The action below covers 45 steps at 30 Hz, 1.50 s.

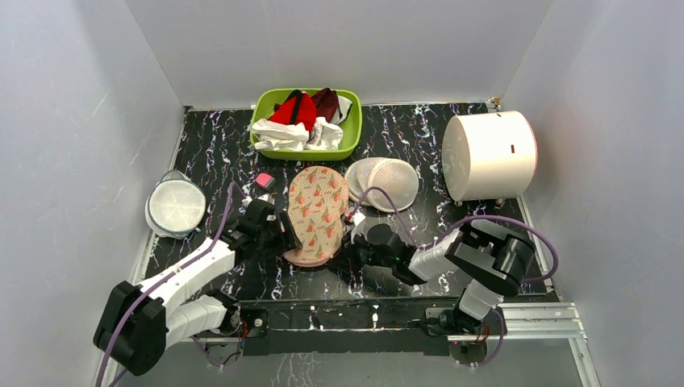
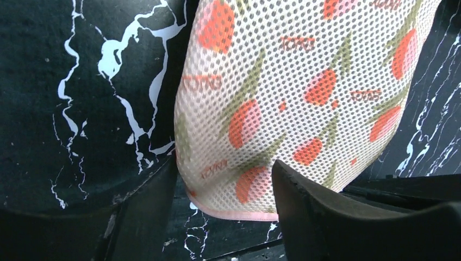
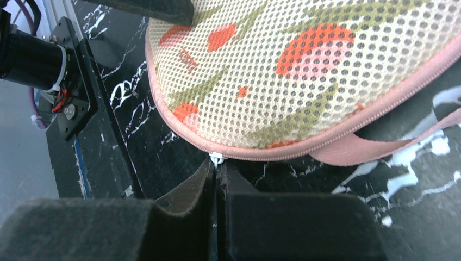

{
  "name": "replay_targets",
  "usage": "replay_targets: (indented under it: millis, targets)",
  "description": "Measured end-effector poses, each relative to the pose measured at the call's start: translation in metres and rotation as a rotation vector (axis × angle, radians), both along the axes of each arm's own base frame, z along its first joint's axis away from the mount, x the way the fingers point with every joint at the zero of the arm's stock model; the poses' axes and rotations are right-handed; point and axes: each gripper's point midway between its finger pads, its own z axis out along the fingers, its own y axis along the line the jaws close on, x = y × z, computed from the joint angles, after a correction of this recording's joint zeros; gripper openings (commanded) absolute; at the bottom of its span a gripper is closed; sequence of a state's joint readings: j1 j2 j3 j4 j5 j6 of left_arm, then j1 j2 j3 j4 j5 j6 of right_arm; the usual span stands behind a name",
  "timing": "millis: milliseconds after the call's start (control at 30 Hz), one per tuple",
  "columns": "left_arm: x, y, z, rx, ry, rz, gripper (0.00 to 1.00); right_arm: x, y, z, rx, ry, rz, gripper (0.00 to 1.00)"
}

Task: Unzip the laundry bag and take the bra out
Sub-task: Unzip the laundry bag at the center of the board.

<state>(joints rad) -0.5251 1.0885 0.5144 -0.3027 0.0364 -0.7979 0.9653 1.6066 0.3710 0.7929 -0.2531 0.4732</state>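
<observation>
Right gripper (image 3: 218,169): clenched tight. A small white zipper pull (image 3: 217,159) stands right at its tips and appears nipped between them.
Zipper track (image 3: 348,128): pink, running along the bag's rim just beyond the right fingertips. It is closed as far as it shows.
Strap (image 3: 375,149): a flat pink loop lying beyond and to the right of those tips, tucked under the rim.
Laundry bag (image 1: 317,211): lies flat on the table (image 2: 81,81). Its near lobe sits between the two grippers and its far lobe lies well beyond both.
Left gripper (image 2: 224,166): released, with fingers (image 2: 304,206) spread. The bag's rounded near end lies just beyond and between them; whether they touch it cannot be told.
Bra: out on the table, to the right of the bag's far lobe, beyond both sets of fingers.
Handling, bag: judged light, soft and limp. It is likely to slide or buckle when the pull is drawn, so it needs pinning.
Handling, bra: judged soft and floppy, with straps apt to snag on the mesh.
Hold: the pull for the right fingers. For the left fingers, the near rim on their own side, clear of the track.
</observation>
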Motion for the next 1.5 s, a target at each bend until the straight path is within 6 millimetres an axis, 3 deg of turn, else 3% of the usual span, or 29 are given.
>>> replay_targets:
  millis: [133, 400, 867, 967, 1100, 1300, 1500]
  targets:
    - [-0.01, 0.004, 0.005, -0.033, -0.02, 0.018, 0.81, 0.004, 0.013, 0.004, 0.018, 0.01, 0.014, 0.0]
    - [-0.014, 0.0, 0.033, -0.14, -0.089, 0.061, 0.82, 0.01, 0.032, 0.013, 0.062, 0.01, 0.035, 0.0]
    - [-0.024, -0.028, 0.003, -0.174, 0.025, 0.023, 0.8, 0.002, 0.037, 0.015, 0.077, 0.029, 0.052, 0.0]
    - [-0.024, -0.032, -0.002, -0.157, 0.03, 0.022, 0.67, -0.001, 0.038, 0.015, 0.077, 0.031, 0.06, 0.0]
    - [-0.023, -0.031, -0.008, -0.13, 0.033, 0.031, 0.36, -0.004, 0.04, 0.015, 0.077, 0.033, 0.068, 0.0]
    - [-0.02, -0.023, -0.011, -0.086, 0.016, 0.055, 0.12, -0.005, 0.039, 0.013, 0.07, 0.035, 0.063, 0.0]
    - [-0.017, -0.015, -0.006, -0.047, -0.003, 0.074, 0.04, -0.003, 0.036, 0.007, 0.044, 0.042, 0.046, 0.0]
